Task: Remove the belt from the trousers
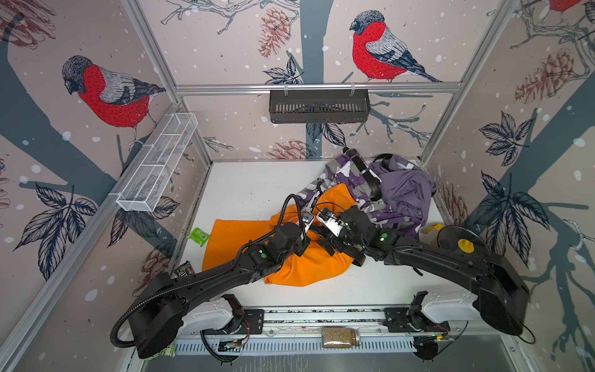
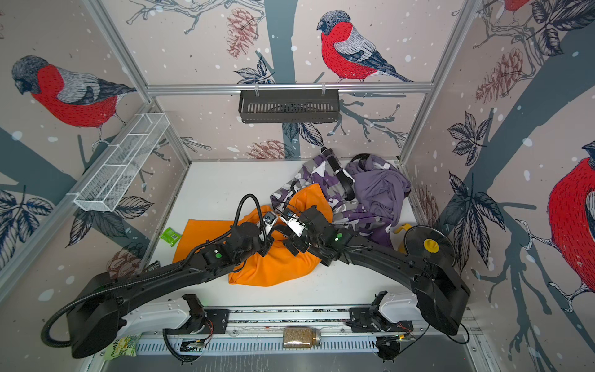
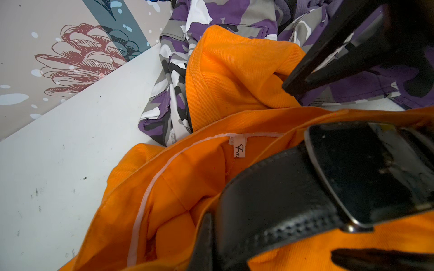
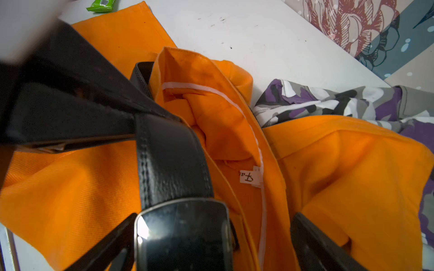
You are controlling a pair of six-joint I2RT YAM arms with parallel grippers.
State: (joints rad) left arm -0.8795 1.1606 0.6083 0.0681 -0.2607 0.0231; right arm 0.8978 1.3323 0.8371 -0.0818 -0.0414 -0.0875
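Orange trousers (image 1: 302, 270) (image 2: 273, 270) lie crumpled mid-table, with both arms meeting above them. A black leather belt (image 3: 270, 199) (image 4: 173, 162) with a glossy black buckle (image 3: 366, 171) (image 4: 183, 237) runs along their waistband. My left gripper (image 1: 310, 240) (image 2: 270, 244) (image 3: 225, 253) is shut on the belt strap a short way from the buckle, as the right wrist view shows. The right gripper (image 1: 325, 243) (image 2: 289, 246) (image 4: 211, 246) stands wide open. Its fingers (image 4: 314, 244) straddle the buckle without pinching it. The arms hide most of the belt in both top views.
Purple camouflage trousers (image 1: 341, 180) with their own black belt (image 1: 367, 175) and a purple garment (image 1: 405, 190) are heaped at the back right. A green packet (image 1: 199, 236) lies left of the orange cloth. A black disc with a yellow knob (image 1: 460, 241) sits at the right edge.
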